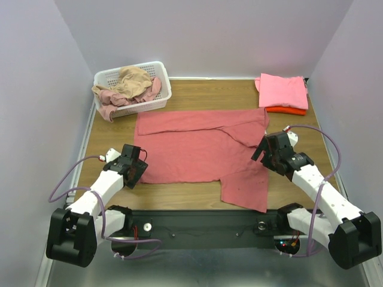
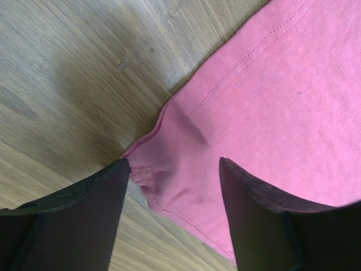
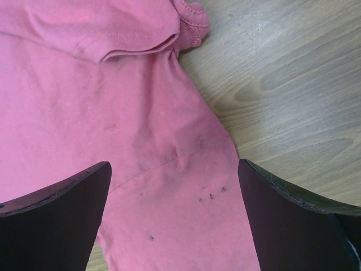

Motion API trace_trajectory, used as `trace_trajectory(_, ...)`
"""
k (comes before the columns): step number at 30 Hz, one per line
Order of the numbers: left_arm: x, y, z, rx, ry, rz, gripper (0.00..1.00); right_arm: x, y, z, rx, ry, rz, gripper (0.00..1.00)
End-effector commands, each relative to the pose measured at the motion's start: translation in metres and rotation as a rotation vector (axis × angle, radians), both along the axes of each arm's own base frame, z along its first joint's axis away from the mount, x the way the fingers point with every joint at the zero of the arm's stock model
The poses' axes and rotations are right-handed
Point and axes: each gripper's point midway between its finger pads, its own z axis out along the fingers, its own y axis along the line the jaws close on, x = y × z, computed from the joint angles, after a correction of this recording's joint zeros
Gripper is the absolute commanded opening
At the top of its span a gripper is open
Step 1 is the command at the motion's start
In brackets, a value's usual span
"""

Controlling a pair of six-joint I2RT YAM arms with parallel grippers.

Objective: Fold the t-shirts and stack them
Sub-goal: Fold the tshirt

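Both sets stand apart, holding nothing. Left fingers straddle a bunched hem corner of the dusty red t-shirt, spread on the bench; right fingers gape wide over its right part. We cannot tell whether any tips touch cloth.

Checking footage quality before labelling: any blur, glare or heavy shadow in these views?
Top external: evenly lit, sharp, no glare. Left wrist: left fingers dark and soft-edged, a shadow across the table, dusty red t-shirt stitching crisp. Right wrist: same t-shirt sharp, right fingers near-black.
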Motion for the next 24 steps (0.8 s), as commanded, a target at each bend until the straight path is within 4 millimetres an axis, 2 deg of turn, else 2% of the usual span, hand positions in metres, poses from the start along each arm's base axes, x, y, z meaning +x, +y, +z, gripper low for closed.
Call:
trace_trajectory(1,-0.012,0.002,-0.013,0.003,0.069,0.019,0.72,0.001,-0.004,0.004,-0.005,-0.025,-0.019,1.00)
trace_trajectory(6,-0.011,0.002,-0.010,-0.001,0.061,0.028,0.65,-0.002,-0.003,0.004,0.003,-0.015,-0.009,1.00)
trace_trajectory(10,-0.011,0.002,-0.008,-0.004,0.056,0.038,0.42,-0.005,-0.003,0.002,-0.001,-0.002,0.000,1.00)
trace_trajectory(11,-0.012,0.003,-0.008,-0.001,0.057,0.041,0.27,-0.007,-0.003,0.000,0.000,0.007,0.004,1.00)
trace_trajectory(12,-0.011,0.003,-0.006,0.000,0.059,0.040,0.19,-0.008,-0.002,0.000,0.001,0.010,0.009,1.00)
trace_trajectory(13,-0.011,0.004,-0.005,0.005,0.060,0.043,0.04,-0.010,-0.001,-0.001,0.007,0.019,0.013,1.00)
trace_trajectory(14,-0.011,0.004,-0.005,0.008,0.063,0.043,0.00,-0.011,0.001,-0.001,0.016,0.022,0.018,1.00)
trace_trajectory(17,-0.012,0.007,-0.002,0.024,0.067,0.040,0.00,-0.024,0.008,-0.006,0.059,0.067,0.048,1.00)
trace_trajectory(21,-0.011,0.005,0.003,0.011,0.038,0.033,0.00,-0.043,0.026,-0.001,0.170,0.121,0.087,1.00)
trace_trajectory(24,-0.010,0.003,0.005,0.002,0.018,0.017,0.00,-0.066,0.022,-0.010,0.153,0.220,0.091,1.00)
